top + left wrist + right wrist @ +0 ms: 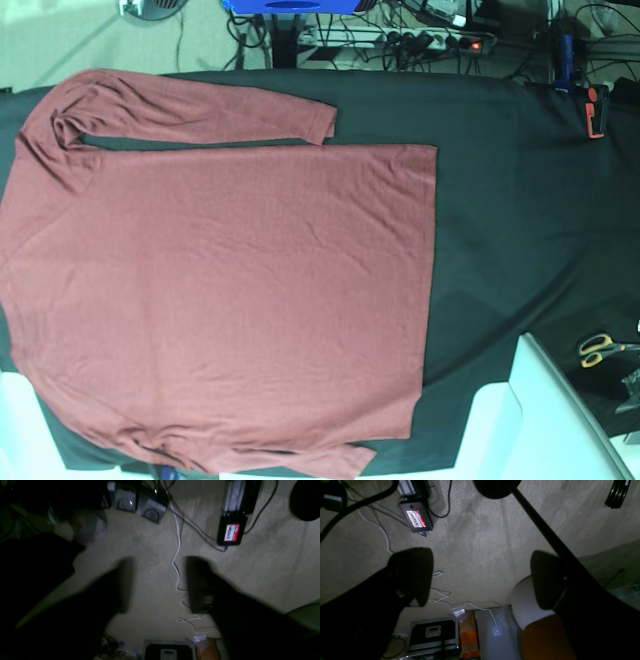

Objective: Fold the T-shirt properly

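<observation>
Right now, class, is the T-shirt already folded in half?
No, the T-shirt lies spread flat on the black table cloth.

t-shirt: thin soft knit cloth, matt brick red, plain, fine shallow wrinkles across the body. table cloth: black fabric, matt, smooth. scissors: yellow plastic handles, slightly glossy. floor carpet: beige, rough woven texture, matt. case on the floor: black panels with shiny metal edging and a metal latch. left gripper and right gripper: fingers dark, matt, look like plastic; too dim to judge further. cable: white, smooth plastic sheath.
</observation>
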Tool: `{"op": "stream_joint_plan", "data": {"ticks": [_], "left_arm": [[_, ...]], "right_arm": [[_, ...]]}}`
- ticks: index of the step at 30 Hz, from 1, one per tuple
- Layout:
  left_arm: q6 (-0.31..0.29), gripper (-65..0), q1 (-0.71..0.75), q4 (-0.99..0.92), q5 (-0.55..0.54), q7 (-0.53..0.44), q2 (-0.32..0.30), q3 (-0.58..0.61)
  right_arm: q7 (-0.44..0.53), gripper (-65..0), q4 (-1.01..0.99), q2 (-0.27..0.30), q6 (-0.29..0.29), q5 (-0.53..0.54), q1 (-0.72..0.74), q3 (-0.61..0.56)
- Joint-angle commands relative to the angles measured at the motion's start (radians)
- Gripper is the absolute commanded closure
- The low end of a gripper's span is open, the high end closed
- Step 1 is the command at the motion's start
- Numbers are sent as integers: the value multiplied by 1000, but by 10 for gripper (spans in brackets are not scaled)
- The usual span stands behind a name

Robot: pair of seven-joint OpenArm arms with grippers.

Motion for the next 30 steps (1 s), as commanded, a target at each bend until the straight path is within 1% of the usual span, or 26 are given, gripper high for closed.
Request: {"op": "stream_joint_plan", "data": {"ticks": [1,2,5,6,7,10,12,14,15,16,17,18,19,20,21,22,23,24,25,26,27,28,29,30], "left_arm": [[0,-388,15,1,1,-3,-9,1],[0,-388,17,1,-1,-3,-9,1],[0,-390,20,1,-1,-3,-7,1],[0,-390,20,1,-1,-3,-7,1],[0,-390,20,1,-1,-3,-7,1],[0,-390,20,1,-1,-3,-7,1],[0,-390,20,1,-2,-3,-7,1],[0,-390,20,1,-2,-3,-7,0],[0,-390,20,1,-2,-3,-7,0],[0,-390,20,1,-2,-3,-6,0],[0,-390,20,1,-2,-3,-6,0],[0,-390,20,1,-2,-3,-6,0],[0,-390,20,1,-2,-3,-6,0],[0,-390,20,1,-2,-3,-6,0],[0,-390,20,1,-2,-3,-6,0],[0,-390,20,1,-2,-3,-6,0],[0,-390,20,1,-2,-3,-6,0],[0,-390,20,1,-2,-3,-6,0],[0,-390,20,1,-2,-3,-6,0],[0,-390,20,1,-2,-3,-6,0],[0,-390,20,1,-2,-3,-6,0],[0,-390,20,1,-2,-3,-6,0],[0,-390,20,1,-2,-3,-6,0],[0,-390,20,1,-2,-3,-6,0]], "right_arm": [[-2,-507,15,9,-5,-1,-18,3],[-2,-416,29,9,-5,1,-27,3],[-5,-47,48,9,-5,2,-33,4],[-5,0,48,9,-5,2,-33,4],[-4,-14,48,9,-5,4,-33,6],[-2,-216,49,9,-5,6,-33,9],[-7,-408,49,9,-5,6,-33,9],[-7,-560,49,9,-5,4,-33,6],[-7,-621,49,9,-5,2,-33,6],[-7,-642,49,9,-5,1,-33,4],[-7,-618,49,9,-5,1,-33,4],[-7,-558,49,9,-5,1,-33,4],[-7,-449,49,9,-5,1,-33,4],[-5,-311,49,9,-5,4,-33,4],[-4,-150,49,9,-5,4,-33,9],[-7,-14,49,9,-5,4,-33,9],[-7,0,49,9,-5,6,-33,9],[-7,-14,49,9,-5,6,-33,9],[-7,-110,49,9,-5,6,-33,6],[-7,-224,49,9,-5,6,-33,6],[-4,-317,49,9,-5,4,-33,6],[-2,-389,49,9,-5,2,-33,6],[-2,-395,49,9,-5,1,-33,4],[-2,-339,49,9,-5,1,-33,4]]}}
